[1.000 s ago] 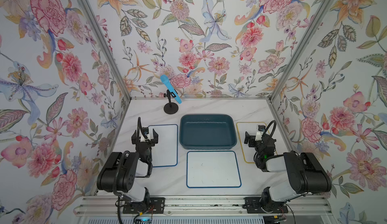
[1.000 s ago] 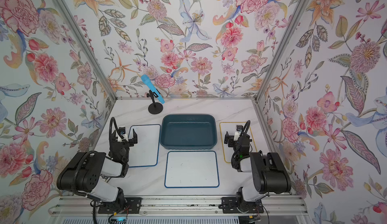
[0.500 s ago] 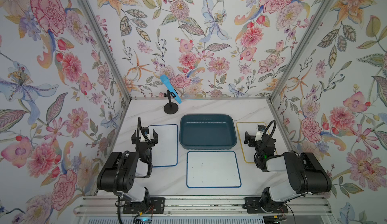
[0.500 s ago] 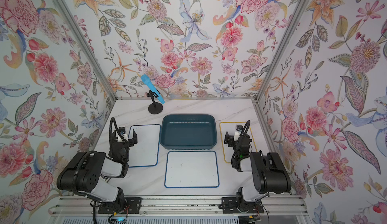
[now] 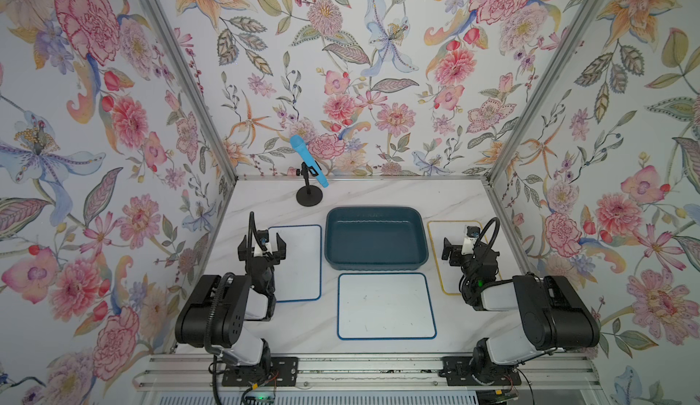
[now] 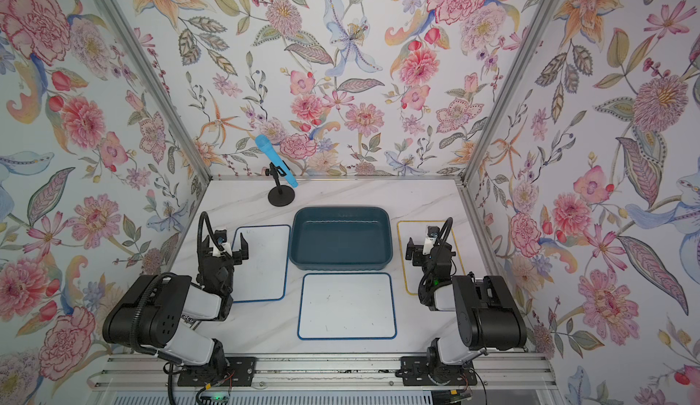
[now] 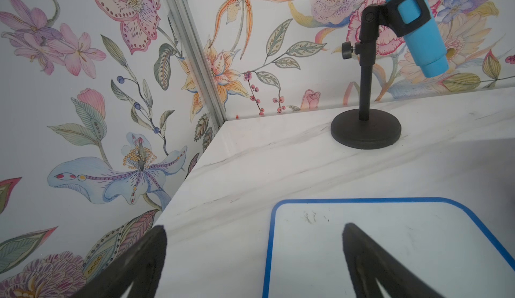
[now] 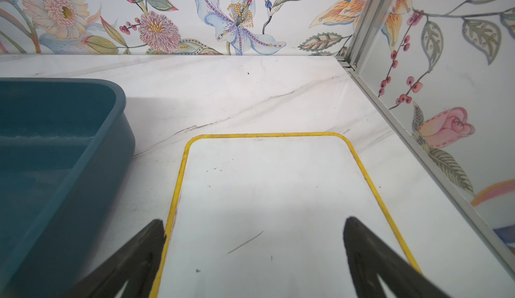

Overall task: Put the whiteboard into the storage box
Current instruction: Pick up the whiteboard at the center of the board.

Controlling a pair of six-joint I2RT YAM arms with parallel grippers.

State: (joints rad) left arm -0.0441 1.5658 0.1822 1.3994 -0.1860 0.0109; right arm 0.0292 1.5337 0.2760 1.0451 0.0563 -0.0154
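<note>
Three whiteboards point(image 5: 303, 266) point(image 5: 386, 306) point(image 5: 449, 229), one storage box point(image 5: 375, 267)

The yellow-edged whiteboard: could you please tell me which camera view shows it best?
The right wrist view: the yellow-edged whiteboard fills it, flat beside the storage box. Both top views show it small, partly hidden by the right arm. The left wrist view misses it.
</note>
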